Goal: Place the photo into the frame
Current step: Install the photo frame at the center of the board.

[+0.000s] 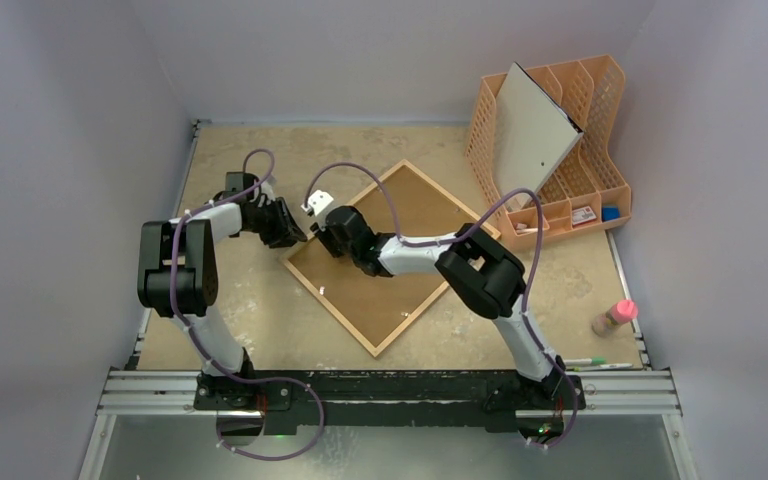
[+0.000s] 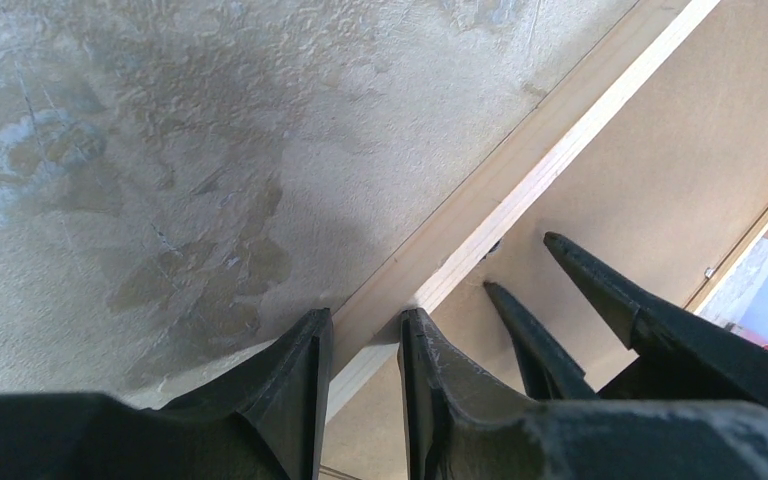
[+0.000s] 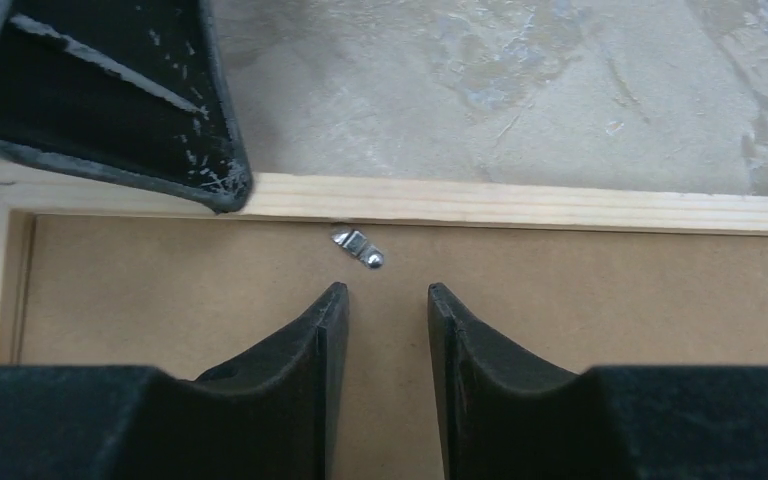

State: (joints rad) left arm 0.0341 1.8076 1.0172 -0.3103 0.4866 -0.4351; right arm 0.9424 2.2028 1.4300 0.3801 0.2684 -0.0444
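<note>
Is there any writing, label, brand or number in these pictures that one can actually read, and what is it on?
None can be read.
Small card in the orange organizer: red print, too small to read.
Pink-capped bottle: no legible label.
Frame and backing panel: no lettering visible.

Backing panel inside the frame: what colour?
Plain brown; backing panel shows best in right wrist view.

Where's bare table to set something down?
Back left, between the frame and the rear wall; near right, between the frame and the pink-capped bottle. Crowded at the frame's left corner, where the left tool and right tool meet, and by the orange organizer.
</note>
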